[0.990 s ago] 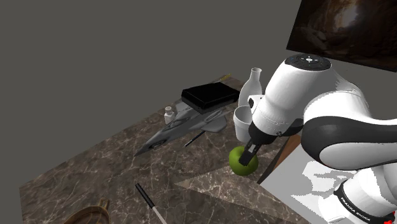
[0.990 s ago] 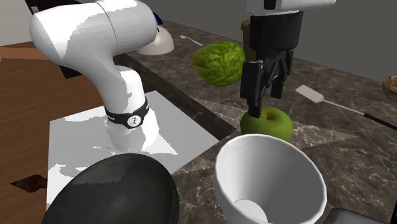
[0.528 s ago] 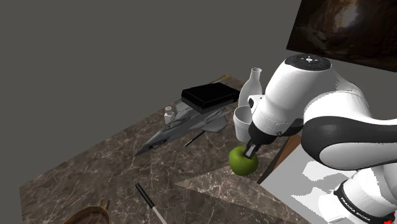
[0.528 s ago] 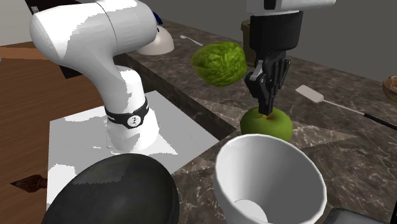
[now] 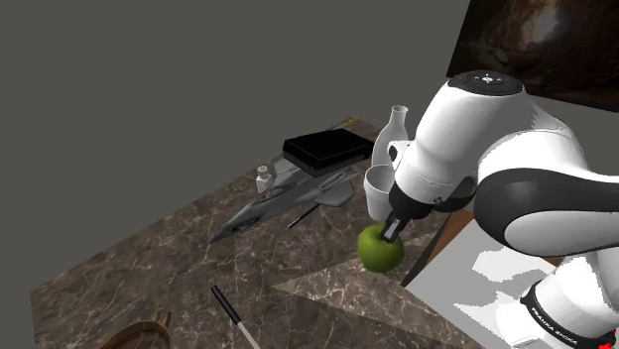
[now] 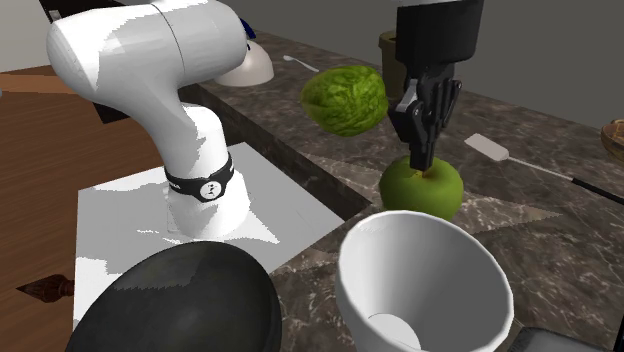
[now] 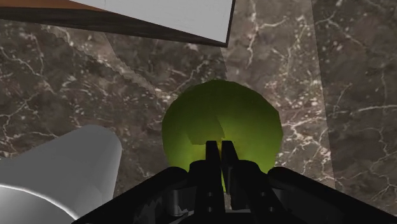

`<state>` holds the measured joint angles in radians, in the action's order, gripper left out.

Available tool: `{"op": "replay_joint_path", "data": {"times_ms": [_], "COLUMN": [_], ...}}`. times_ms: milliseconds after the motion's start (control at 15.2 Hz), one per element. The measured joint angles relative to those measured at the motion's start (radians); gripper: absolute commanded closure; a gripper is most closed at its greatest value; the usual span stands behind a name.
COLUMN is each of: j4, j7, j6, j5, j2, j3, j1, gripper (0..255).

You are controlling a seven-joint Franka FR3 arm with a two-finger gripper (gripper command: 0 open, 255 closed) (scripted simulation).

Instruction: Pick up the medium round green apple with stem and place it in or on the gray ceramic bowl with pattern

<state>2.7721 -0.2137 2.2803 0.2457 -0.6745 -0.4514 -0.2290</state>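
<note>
The green apple (image 6: pixel 421 188) sits low over the dark marble surface (image 5: pixel 149 268), near the stand's edge. The pincer (image 6: pixel 420 162) is clenched on its top, at the stem. A white cup (image 6: pixel 425 275) stands just beside it, with a dark bowl (image 6: pixel 180 300) next to that cup.

Only txt on show: white lettering on the black band (image 5: pixel 557 325) round the arm's base, reads approx. "FRANKA EMIKA". Second ext. view, same band (image 6: pixel 205 185): white marks, too small to read.
</note>
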Motion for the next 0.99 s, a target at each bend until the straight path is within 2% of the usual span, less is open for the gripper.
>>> {"op": "replay_joint_path", "data": {"times_ms": [990], "j4": [-0.149], "j7": [0.013], "j6": [-0.231], "j5": [-0.034], "j2": [-0.083], "j3": [0.059], "j1": [0.008], "gripper": [255]}}
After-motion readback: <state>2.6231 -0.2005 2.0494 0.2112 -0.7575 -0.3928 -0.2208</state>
